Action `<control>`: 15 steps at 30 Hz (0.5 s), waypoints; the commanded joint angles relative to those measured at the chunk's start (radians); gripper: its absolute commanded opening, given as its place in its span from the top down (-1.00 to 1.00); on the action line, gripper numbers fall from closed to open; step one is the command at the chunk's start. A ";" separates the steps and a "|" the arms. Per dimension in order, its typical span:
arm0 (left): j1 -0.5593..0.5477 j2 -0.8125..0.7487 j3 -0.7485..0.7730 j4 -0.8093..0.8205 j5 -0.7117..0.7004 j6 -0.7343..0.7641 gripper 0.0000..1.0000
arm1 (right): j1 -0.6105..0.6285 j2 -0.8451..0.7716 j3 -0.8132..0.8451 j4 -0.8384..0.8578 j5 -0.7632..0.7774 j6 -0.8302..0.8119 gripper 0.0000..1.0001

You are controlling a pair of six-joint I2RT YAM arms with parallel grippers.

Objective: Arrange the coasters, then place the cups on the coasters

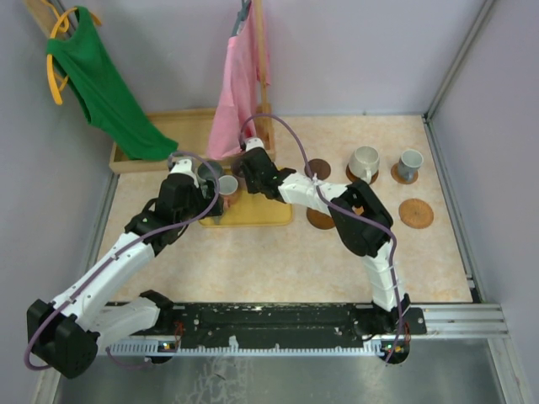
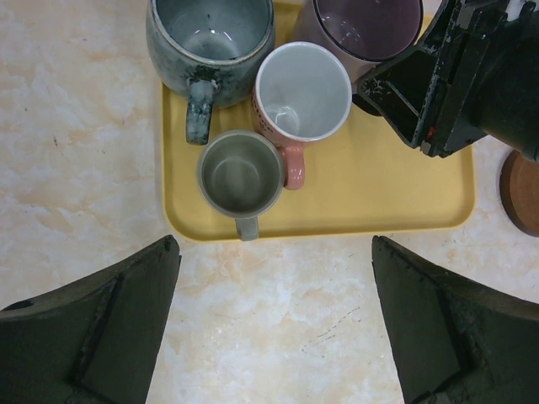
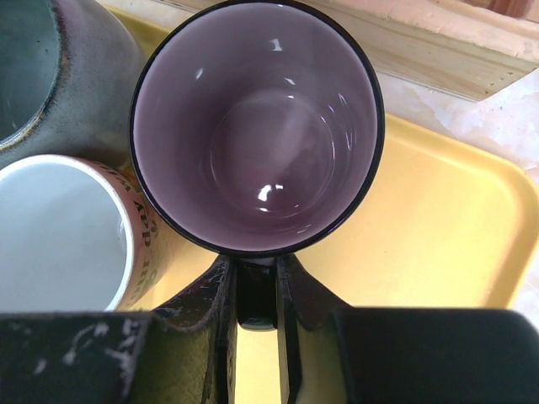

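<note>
Several cups stand together on a yellow tray [image 2: 396, 189]: a dark grey-green cup [image 2: 210, 38], a pink cup [image 2: 301, 93] with a white inside, a small grey-green cup [image 2: 240, 172] and a mauve cup [image 3: 253, 126]. My right gripper [image 3: 255, 273] is shut on the mauve cup's handle [image 3: 255, 295], one finger on each side. My left gripper [image 2: 274, 324] hangs open over the left front part of the tray. A cream cup [image 1: 365, 162] and a blue-grey cup [image 1: 410, 164] each sit on a coaster. Bare coasters lie at the back [image 1: 318, 168], in the middle [image 1: 320, 220] and on the right [image 1: 415, 213].
A wooden box [image 1: 181, 126] runs along the back, just behind the tray. A green cloth [image 1: 105, 84] and a pink cloth [image 1: 240, 80] hang over it. Walls close the table in on the left and right.
</note>
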 commanded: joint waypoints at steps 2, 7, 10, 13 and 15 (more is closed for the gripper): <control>0.006 -0.002 -0.011 0.025 0.005 0.000 -0.99 | -0.002 -0.032 -0.024 0.046 0.016 0.003 1.00; 0.006 -0.002 -0.010 0.027 0.009 -0.006 -0.99 | 0.000 -0.109 -0.110 0.080 0.037 0.015 1.00; 0.006 -0.001 -0.009 0.028 0.009 -0.006 -0.99 | -0.001 -0.167 -0.151 0.079 0.049 0.020 1.00; 0.006 -0.001 -0.010 0.029 0.013 -0.009 -0.99 | -0.001 -0.217 -0.191 0.078 0.056 0.026 1.00; 0.006 0.000 -0.011 0.031 0.017 -0.010 -0.99 | 0.000 -0.243 -0.212 0.072 0.058 0.028 1.00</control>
